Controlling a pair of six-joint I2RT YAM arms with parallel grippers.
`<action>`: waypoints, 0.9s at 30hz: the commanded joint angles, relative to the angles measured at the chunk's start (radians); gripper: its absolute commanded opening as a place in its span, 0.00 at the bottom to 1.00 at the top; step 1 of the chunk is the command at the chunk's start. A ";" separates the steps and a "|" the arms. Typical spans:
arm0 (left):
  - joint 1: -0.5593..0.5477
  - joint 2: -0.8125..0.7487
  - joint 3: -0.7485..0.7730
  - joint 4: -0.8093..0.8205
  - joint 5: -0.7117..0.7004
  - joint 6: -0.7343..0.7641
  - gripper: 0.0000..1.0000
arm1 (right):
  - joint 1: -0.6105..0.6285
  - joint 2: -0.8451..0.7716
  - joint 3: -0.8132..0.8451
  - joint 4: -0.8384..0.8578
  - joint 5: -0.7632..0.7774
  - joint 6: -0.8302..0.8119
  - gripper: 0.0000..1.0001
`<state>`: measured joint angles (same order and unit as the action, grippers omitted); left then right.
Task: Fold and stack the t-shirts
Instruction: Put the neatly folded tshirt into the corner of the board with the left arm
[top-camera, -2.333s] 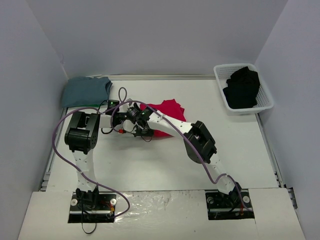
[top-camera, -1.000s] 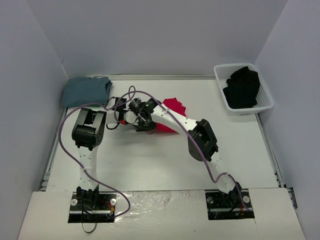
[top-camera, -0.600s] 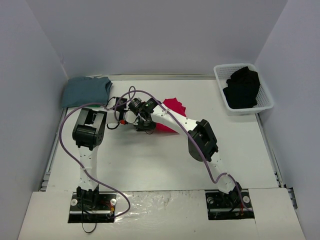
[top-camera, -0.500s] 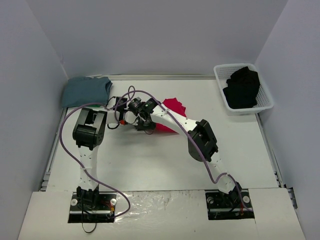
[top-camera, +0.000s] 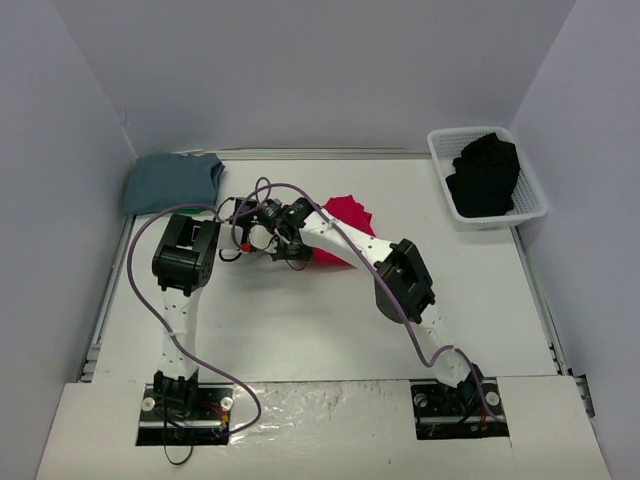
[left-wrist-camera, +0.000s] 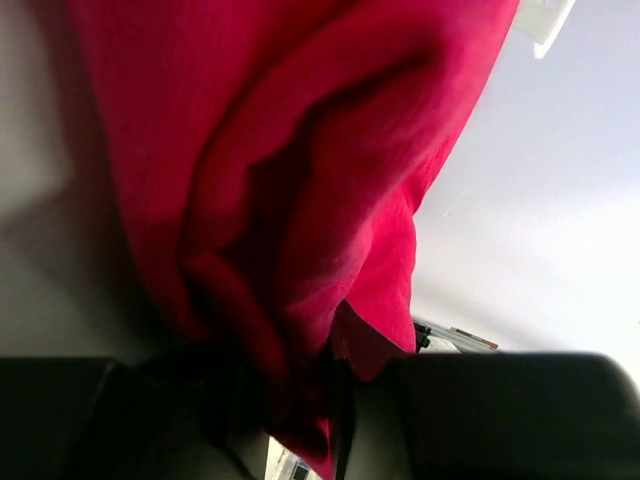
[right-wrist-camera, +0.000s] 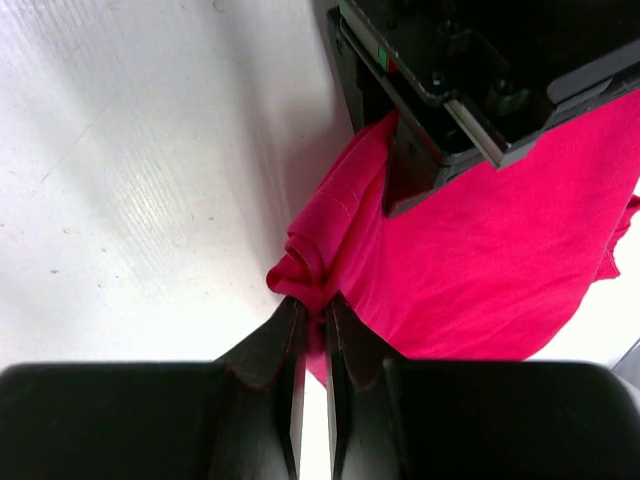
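Blue-grey t-shirt (top-camera: 172, 182) folded, far-left bench (top-camera: 300, 320) corner; red t-shirt (top-camera: 345, 214) unfolded, pinched by left gripper (left-wrist-camera: 300, 385), right gripper (right-wrist-camera: 312, 322); black t-shirt (top-camera: 487, 172) waits in basket (top-camera: 498, 220).

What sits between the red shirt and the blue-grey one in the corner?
No object. Only both arms' wrists and their purple cables cross the gap between the red shirt and the blue-grey shirt.

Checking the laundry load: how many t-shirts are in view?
3: red shirt at centre, blue-grey shirt in the far-left corner, black shirt in the basket. More may hide under it.
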<state>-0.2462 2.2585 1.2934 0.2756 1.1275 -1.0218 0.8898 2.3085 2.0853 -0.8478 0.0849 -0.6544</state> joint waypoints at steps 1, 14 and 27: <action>-0.042 0.044 -0.006 -0.021 -0.049 -0.018 0.20 | 0.038 -0.020 0.062 0.039 -0.022 0.021 0.00; -0.039 0.033 0.029 -0.061 -0.040 0.060 0.02 | 0.072 -0.102 -0.057 0.016 -0.068 0.006 0.79; -0.012 -0.059 0.168 -0.486 -0.121 0.416 0.02 | -0.202 -0.584 -0.612 0.010 -0.266 -0.093 1.00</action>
<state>-0.2657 2.2635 1.3869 0.0723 1.1080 -0.8322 0.8333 1.8301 1.5185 -0.8043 -0.1593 -0.7025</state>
